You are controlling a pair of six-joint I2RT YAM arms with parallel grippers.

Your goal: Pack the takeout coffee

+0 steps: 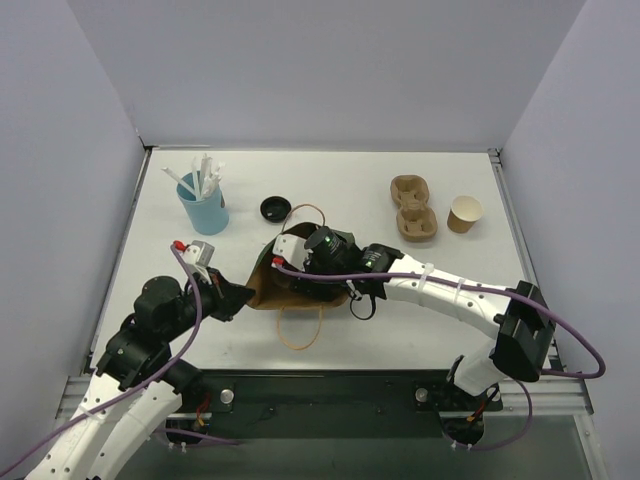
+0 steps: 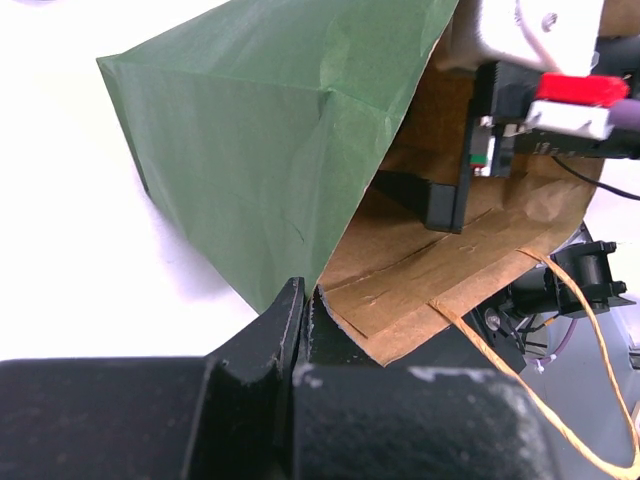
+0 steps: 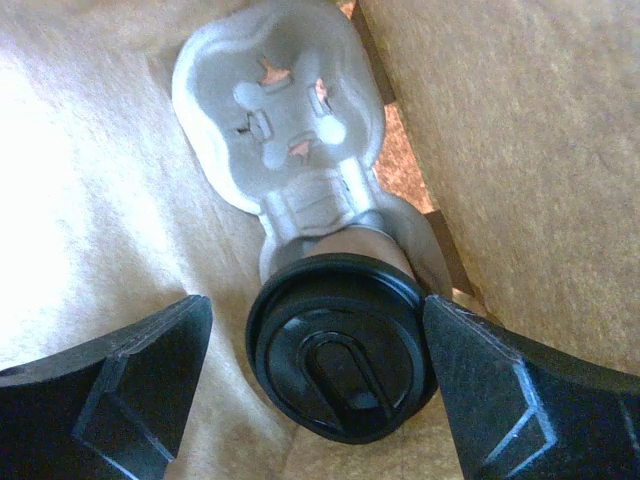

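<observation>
White tabletop [image 1: 350, 180], grey walls. Brown paper bag [image 1: 262, 290] stands upright at centre. Left gripper [image 2: 305, 300] clamped on bag's rim, mouth held open. Right gripper [image 3: 315, 308] deep inside bag, jaws wide, straddling tan paper cup with round black plastic lid [image 3: 345, 365]. Cup seemingly seated in moulded pulp carrier [image 3: 275, 130], which runs toward 12 o'clock. Cup likely light, thin-walled, crushable, and lid slick. Best hold: sidewall just under rim, gentle squeeze.

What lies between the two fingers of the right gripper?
The right wrist view shows a tan paper cup with a round black plastic lid there, seated in a grey moulded carrier inside the brown paper bag.
</observation>
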